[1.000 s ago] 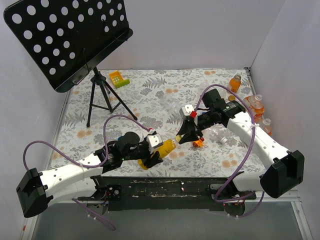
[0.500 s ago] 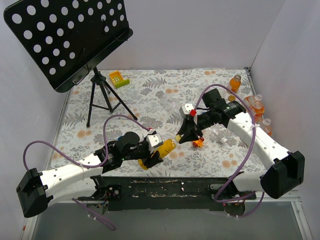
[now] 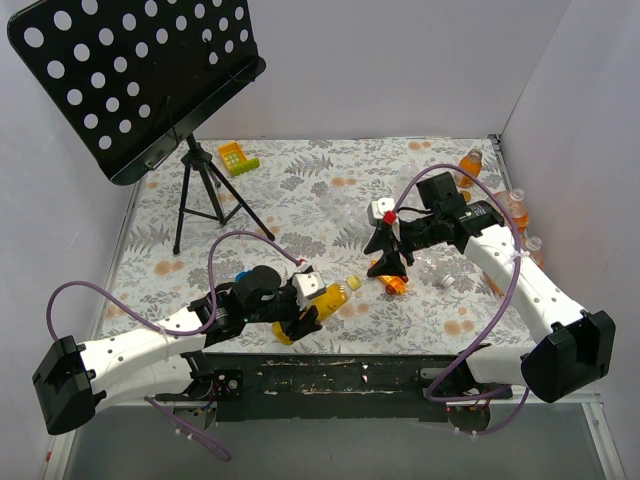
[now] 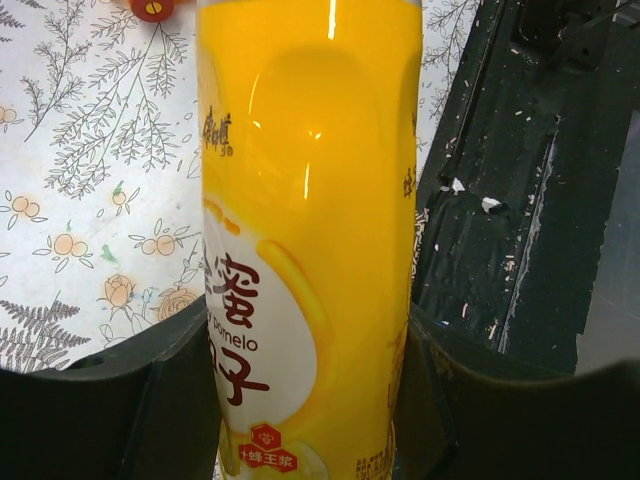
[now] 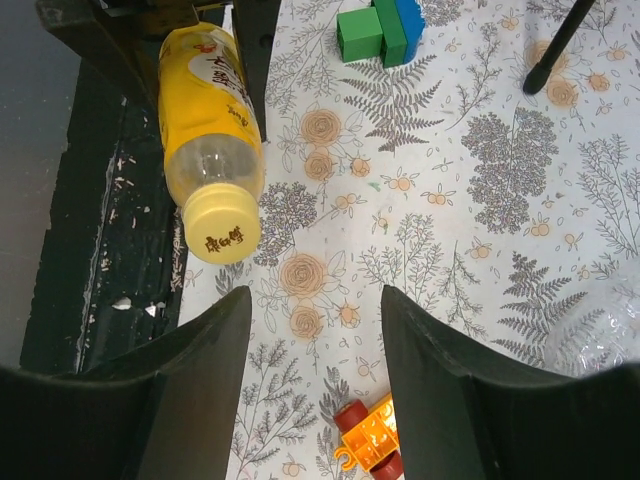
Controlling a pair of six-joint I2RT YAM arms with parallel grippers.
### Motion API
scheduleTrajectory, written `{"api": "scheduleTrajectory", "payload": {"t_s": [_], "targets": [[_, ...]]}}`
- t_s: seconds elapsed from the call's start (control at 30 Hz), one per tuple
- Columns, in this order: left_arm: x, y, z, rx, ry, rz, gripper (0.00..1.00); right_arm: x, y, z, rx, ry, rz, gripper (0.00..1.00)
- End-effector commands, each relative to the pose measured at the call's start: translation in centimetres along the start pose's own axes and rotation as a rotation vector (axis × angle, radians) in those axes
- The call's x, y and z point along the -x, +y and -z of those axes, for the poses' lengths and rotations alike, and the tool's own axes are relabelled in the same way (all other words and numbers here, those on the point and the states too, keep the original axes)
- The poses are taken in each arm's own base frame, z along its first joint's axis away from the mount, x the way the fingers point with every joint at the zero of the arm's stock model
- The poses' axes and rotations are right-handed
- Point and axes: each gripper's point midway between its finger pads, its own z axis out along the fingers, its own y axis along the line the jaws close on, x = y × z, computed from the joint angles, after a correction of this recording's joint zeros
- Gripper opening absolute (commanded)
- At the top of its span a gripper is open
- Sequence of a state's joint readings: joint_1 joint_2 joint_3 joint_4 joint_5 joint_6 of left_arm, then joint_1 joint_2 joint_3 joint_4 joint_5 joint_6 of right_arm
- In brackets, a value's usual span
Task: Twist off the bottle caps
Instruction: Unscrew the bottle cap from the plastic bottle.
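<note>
— Where's the cap?
— The yellow cap [image 5: 222,232] sits on the bottle [image 5: 208,100]. The bottle is held tilted in the air near the front edge of the desk [image 3: 300,200], neck toward the right arm.
— Who has the bottle?
— The left jaws are clamped on its body, a finger on each side.
— And the right jaws?
— Apart, with nothing between them. They hover near the cap without touching it, above a toy car [image 5: 368,440].
— Other bottles?
— Orange bottles [image 3: 512,208] sit by the right wall.

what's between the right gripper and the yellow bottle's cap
Nothing but bare floral table cover between right gripper and yellow cap, shown in the right wrist view.
</note>
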State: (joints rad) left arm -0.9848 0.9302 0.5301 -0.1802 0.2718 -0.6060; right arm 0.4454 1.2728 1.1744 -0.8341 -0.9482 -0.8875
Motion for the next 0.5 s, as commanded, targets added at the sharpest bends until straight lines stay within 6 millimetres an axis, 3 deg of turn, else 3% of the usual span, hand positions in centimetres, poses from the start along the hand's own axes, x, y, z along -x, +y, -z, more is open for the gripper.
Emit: {"api": "scheduleTrajectory", "payload": {"t_s": [0.0, 0.27, 0.47], "targets": [[1.88, -0.25, 0.17, -0.014, -0.066, -0.032, 0.0, 1.75, -0.44, 1.0, -0.044, -0.013, 0.056, 0.62], [1.52, 0.03, 0.01, 0.001, -0.064, -0.028, 0.0, 1.28, -0.38, 1.07, -0.045, -0.024, 0.021, 0.63], [1.63, 0.33, 0.02, 0.017, -0.074, -0.036, 0.0, 1.59, 0.34, 1.02, 0.008, -0.111, -0.11, 0.63]]}}
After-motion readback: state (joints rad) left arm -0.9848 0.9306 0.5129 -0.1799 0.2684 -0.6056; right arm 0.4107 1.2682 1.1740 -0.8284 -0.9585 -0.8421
